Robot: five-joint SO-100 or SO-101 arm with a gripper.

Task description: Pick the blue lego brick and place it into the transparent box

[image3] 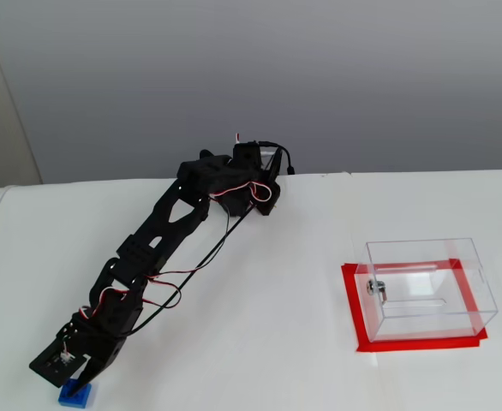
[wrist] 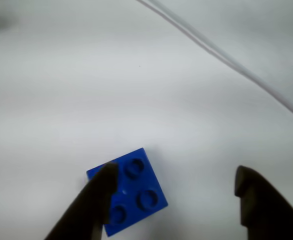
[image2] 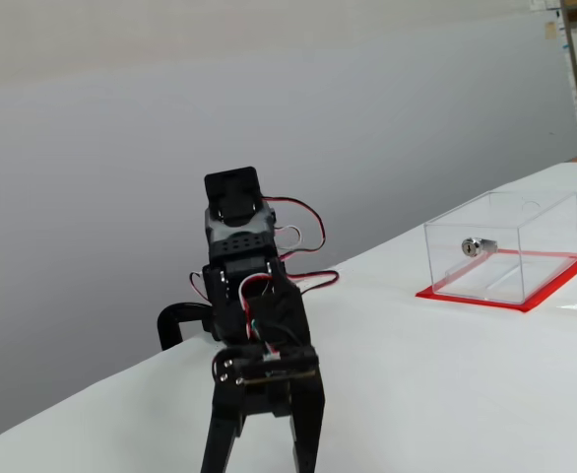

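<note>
The blue lego brick (wrist: 129,190) lies flat on the white surface (wrist: 86,90), studs up; three round studs show in the wrist view, one of them partly hidden. It sits turned at an angle, one corner pointing up the picture. In that view the claw (wrist: 175,179) stands wide open: one dark fingertip (wrist: 104,182) overlaps the brick's left corner, while the other fingertip (wrist: 246,185) is well off to the right with bare white surface between it and the brick. So the brick is not centred between the jaws but lies under the left one, and nothing is gripped. Whether that fingertip actually touches the brick cannot be told.

In the fixed view from above, the brick (image3: 75,394) shows as a small blue block at the bottom left, just under the tip of the claw (image3: 86,375), near the lower edge of the picture. The black arm (image3: 161,231) stretches out low and long from its base at the back of the surface, with red and white wires (image3: 161,287) looping along its links.

The transparent box (image3: 427,287) stands well apart, over on the right of that view, on its red base (image3: 354,300), with a small silver lock (image3: 375,288) on the wall facing the arm. In the other fixed view the arm (image2: 254,325) faces the camera from close by, its fingers running off the bottom edge, and the box (image2: 505,241) sits behind it to the right; the brick is out of sight there.

A pale line (wrist: 221,55) crosses the upper right of the wrist view.
</note>
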